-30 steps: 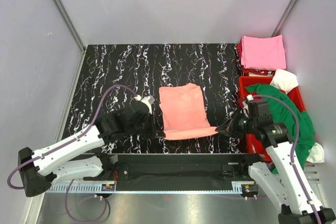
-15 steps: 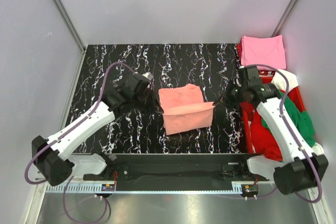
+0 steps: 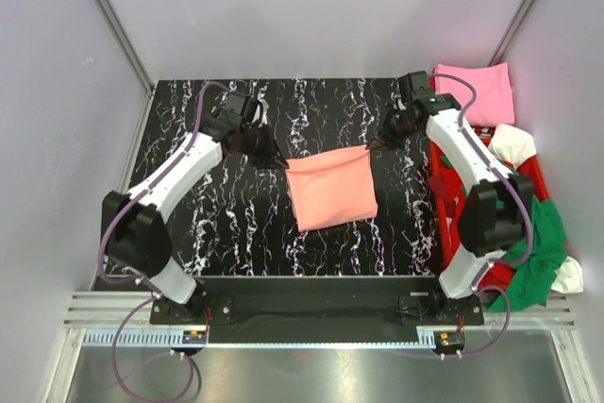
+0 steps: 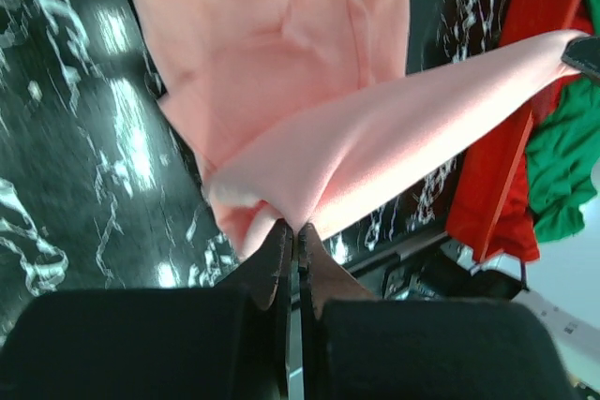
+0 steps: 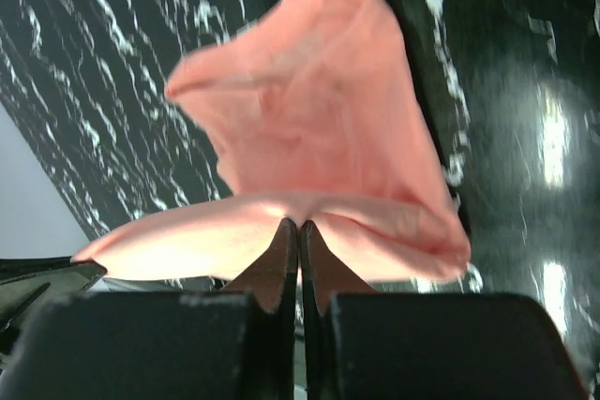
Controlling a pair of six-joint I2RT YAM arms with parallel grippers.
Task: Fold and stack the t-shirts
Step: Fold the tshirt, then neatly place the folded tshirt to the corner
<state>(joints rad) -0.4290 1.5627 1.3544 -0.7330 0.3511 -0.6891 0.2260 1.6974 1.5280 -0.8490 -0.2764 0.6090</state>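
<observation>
Surface (image 3: 189,233): A black top veined with white is seen, closed in by pale panels on three sides. Both arm bases are bolted at its near edge.

Salmon-orange t-shirt (image 3: 330,191): It is found at the middle of the surface, doubled over into a rough square. The near part is laid flat on the surface. The far edge is lifted and drawn taut between the two claws, one far corner being held at each side. In the wrist views this edge is seen as a stretched band above the looser cloth lying below it.

Crate (image 3: 444,224): A red plastic box is set at the right edge of the surface, partly hidden behind the right arm. Loose cloth is heaped in it.

Green t-shirt (image 3: 543,233): It is crumpled and draped over the near right part of the crate, hanging past the rim.

Pink t-shirt (image 3: 477,92): It is folded flat and placed at the far right corner, beyond the crate and well apart from the salmon-orange t-shirt.

White t-shirt (image 3: 512,142): It is bunched on the crate, between the pink t-shirt and the green t-shirt.

Left claw (image 3: 276,160): The fingers are pressed together, with the left far corner of the salmon-orange t-shirt pinched between them.

Right claw (image 3: 375,143): The fingers are likewise closed tight, and the right far corner of the same shirt is gripped.
</observation>
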